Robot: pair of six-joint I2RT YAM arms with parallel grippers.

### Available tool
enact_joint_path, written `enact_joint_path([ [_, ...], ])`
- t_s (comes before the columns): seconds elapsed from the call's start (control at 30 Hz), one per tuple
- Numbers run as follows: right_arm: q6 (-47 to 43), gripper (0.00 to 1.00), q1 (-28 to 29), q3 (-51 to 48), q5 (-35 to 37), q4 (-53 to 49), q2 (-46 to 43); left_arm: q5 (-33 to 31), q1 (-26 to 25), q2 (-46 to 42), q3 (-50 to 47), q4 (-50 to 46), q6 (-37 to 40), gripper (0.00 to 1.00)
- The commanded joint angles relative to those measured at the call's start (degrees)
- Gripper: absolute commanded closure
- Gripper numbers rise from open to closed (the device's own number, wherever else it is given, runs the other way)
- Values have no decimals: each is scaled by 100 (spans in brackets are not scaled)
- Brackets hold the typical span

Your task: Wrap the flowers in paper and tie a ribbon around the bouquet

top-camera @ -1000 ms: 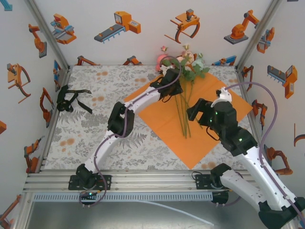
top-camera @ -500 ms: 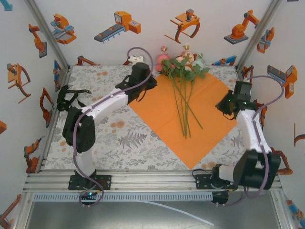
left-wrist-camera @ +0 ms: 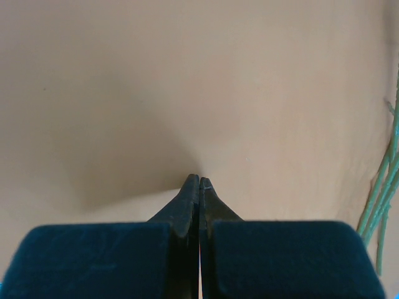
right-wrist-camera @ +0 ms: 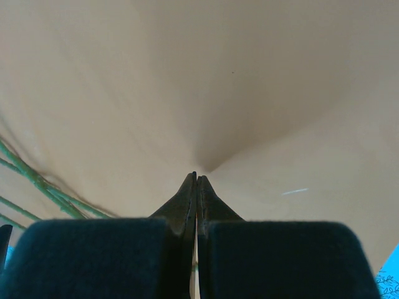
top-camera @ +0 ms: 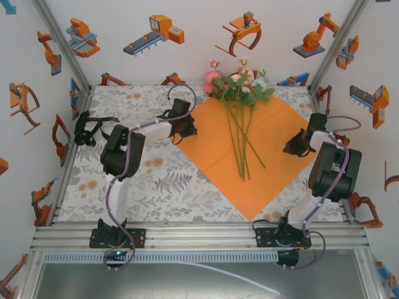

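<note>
Since a second ago both arms have swung away from the middle of the sheet and out to its sides. The left claw point(top-camera: 185, 129) has come to the left corner of the paper point(top-camera: 215, 165) and the right claw point(top-camera: 294, 147) to the right corner, and both have gone from parted to clenched.

In each wrist view the fingertips meet over smooth orange sheet with only a shadow at the tips, so each claw appears to be shut on nothing.

The paper lies flat as a diamond on the bench point(top-camera: 168, 187). The flowers point(top-camera: 240, 84) rest on it, blooms at the far corner and stems point(top-camera: 242, 152) running toward the near middle, loose and well apart from both claws. The ribbon point(top-camera: 93, 129) sits in a heap at the far left, clear of the paper.

The step in hand looks like folding the two side corners over the stems. The sheet is thin, so a pinch close to the edge could slip out or tear if the claws pull apart. An uneven lift could roll the loose stems off centre, or drag the whole sheet.
</note>
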Motion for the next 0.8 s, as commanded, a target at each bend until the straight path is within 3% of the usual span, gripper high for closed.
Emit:
enact_joint_path([
  [0.0, 79, 100, 22, -51, 126, 30, 5, -144, 200, 251, -23, -366, -330, 100],
  [0.17, 185, 99, 161, -213, 16, -247, 174, -404, 449, 28, -631, -367, -485, 100],
  [0.57, 95, 96, 1245, -572, 301, -309, 50, -962, 982, -1156, -2310, -178, -474, 100],
  [0.77, 117, 96, 1341, -417, 277, -366, 87, -1010, 1061, -1477, -2641, -82, -472, 100],
])
